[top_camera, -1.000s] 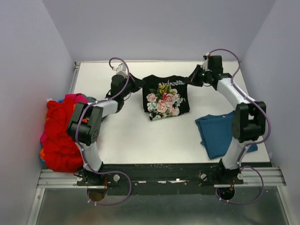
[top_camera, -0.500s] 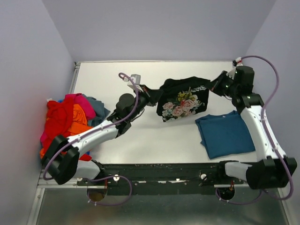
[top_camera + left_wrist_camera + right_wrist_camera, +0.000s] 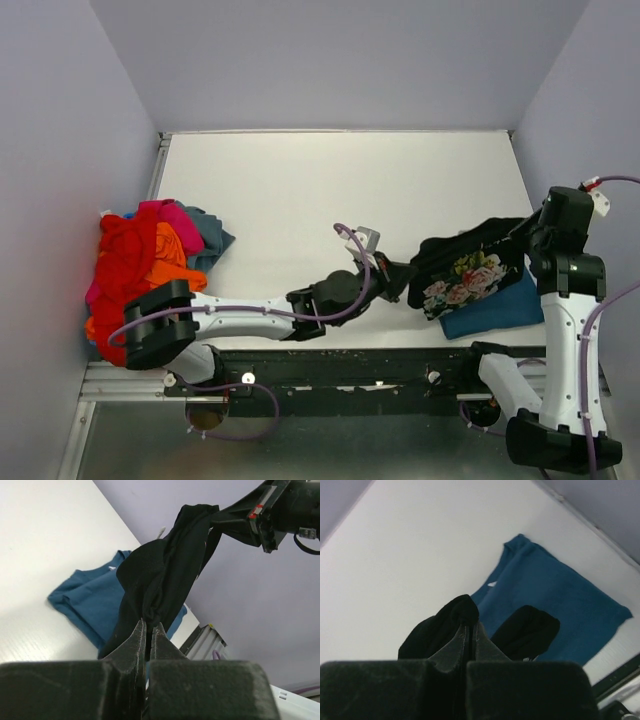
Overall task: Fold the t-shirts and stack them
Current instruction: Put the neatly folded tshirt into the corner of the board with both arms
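Shirts are being stacked, and the black rose-print shirt [image 3: 465, 275] is the one in transit. A second ago it hung over the far middle of the tabletop [image 3: 300, 190]. Half a second ago it was lifted and heading right. Now it hangs slack between the two arms at the near right, sagging over the folded teal shirt [image 3: 500, 312], with its printed face turned toward the overhead camera.

The left gripper [image 3: 403, 280] has its jaws pressed together on a bunched fold of black cloth, as its wrist view shows. The right gripper [image 3: 522, 234] pinches the other end the same way. From this I judge the folding of this shirt finished and the laying-down about to start. It still has to be lowered and spread so it covers the teal one squarely.

Room is tight. The teal shirt sits close to the near edge of the tabletop and near the right wall [image 3: 600, 140], and the right arm stands almost against that wall. The left arm is stretched long across the near strip. The pile of shirts [image 3: 140, 265] waits well apart at the left edge.
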